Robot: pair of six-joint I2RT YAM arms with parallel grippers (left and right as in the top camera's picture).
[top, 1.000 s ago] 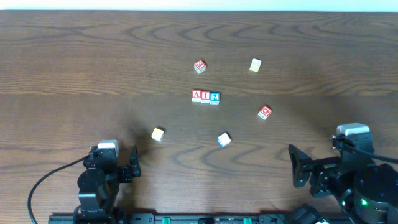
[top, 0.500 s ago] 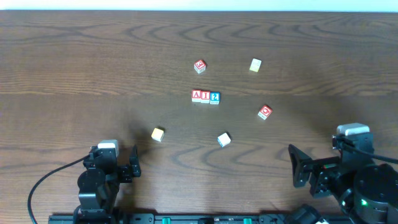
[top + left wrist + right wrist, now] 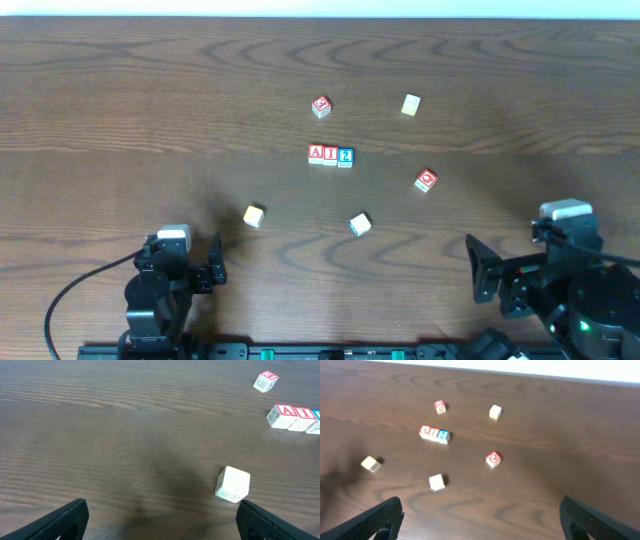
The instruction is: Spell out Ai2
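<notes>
Three letter blocks stand in a row at the table's middle: a red A block, a red I block and a blue 2 block, touching side by side. The row also shows in the left wrist view and the right wrist view. My left gripper is open and empty near the front left edge. My right gripper is open and empty at the front right. Both are far from the row.
Loose blocks lie around: a red block, a pale block, a red block, a white block and a pale yellow block, which shows in the left wrist view.
The right arm has shifted very slightly toward the front edge. The blocks and the left arm have not moved.
</notes>
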